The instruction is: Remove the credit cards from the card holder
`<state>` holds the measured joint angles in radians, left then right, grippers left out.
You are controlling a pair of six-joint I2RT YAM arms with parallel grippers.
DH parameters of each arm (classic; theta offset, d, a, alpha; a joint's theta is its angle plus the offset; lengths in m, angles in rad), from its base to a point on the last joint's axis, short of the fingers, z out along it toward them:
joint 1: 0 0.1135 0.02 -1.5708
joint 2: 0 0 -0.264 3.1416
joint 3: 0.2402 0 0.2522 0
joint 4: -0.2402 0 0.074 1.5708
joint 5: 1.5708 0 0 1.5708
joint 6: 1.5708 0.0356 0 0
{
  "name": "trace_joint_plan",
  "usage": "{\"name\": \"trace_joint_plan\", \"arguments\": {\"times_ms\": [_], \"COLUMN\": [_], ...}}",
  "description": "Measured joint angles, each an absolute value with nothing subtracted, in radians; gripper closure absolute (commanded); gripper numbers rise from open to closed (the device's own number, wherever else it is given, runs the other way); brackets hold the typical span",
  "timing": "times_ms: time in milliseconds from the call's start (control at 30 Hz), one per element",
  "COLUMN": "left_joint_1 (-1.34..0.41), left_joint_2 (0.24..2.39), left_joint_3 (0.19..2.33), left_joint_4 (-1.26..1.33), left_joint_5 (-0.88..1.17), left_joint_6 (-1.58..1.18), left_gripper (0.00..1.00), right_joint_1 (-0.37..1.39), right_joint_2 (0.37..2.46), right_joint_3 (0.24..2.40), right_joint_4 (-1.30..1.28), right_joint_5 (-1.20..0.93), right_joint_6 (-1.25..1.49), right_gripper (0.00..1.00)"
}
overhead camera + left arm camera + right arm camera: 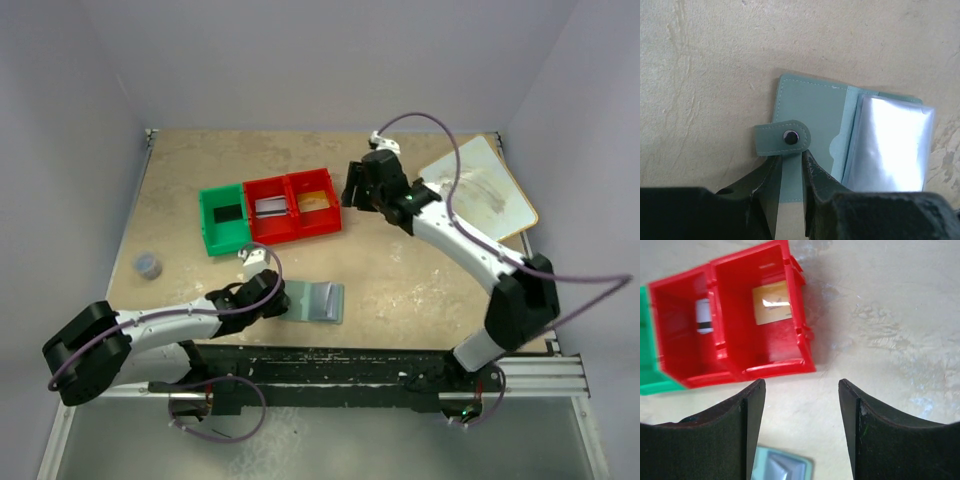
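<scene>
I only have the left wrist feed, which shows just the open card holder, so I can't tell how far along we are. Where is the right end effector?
Observer: The right end effector hovers open, with nothing in it, just short of the right red bin.
Operator: Is anything in the bins?
Observer: Yes, one card each: a yellowish card in that bin, a pale card in the left red bin, and a dark card in the green bin beside them.
</scene>
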<state>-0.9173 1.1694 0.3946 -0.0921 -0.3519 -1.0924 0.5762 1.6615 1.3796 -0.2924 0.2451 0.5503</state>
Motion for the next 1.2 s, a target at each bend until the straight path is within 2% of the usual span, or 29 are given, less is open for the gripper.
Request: {"name": "trace_joint_plan", "arguments": {"times_ms": [167,300,433,600,767,833,1200], "left_joint_1": [-0.917,-0.917,-0.917,-0.917,-0.917,-0.917,-0.917], "left_joint_2": [1.185,1.203,1.205,1.204,1.204,1.201,1.176], "left_joint_3": [0.392,0.389,0.364,0.362,0.365,0.365,0.387], "left_joint_4": [-0.053,-0.011,0.051,0.057,0.05,0.047,-0.034], "left_joint_5": [-0.347,-0.34,-0.332,-0.332,-0.332,-0.331,-0.325], "left_joint_6": [-1.043,-1.026,-1.026,-1.024,-1.018,-1.018,-1.037], "left_gripper": [0.8,0.8,0.8,0.8,0.8,0.8,0.8], "right_joint_1": [0.577,0.576,0.576,0.584,0.596,0.598,0.632], "right_joint_2": [1.391,1.298,1.324,1.426,1.388,1.37,1.351], "right_joint_3": [1.15,1.005,0.955,1.027,0.985,0.965,0.693], "right_joint_4": [-0.228,-0.15,-0.137,-0.227,-0.194,-0.175,0.059], "right_joint_5": [0.232,0.184,0.119,0.093,0.049,0.033,-0.108], "right_joint_6": [0.682,0.769,0.85,0.889,0.891,0.89,0.976], "right_gripper": [0.35,0.37,0.37,0.39,0.46,0.46,0.47]}}
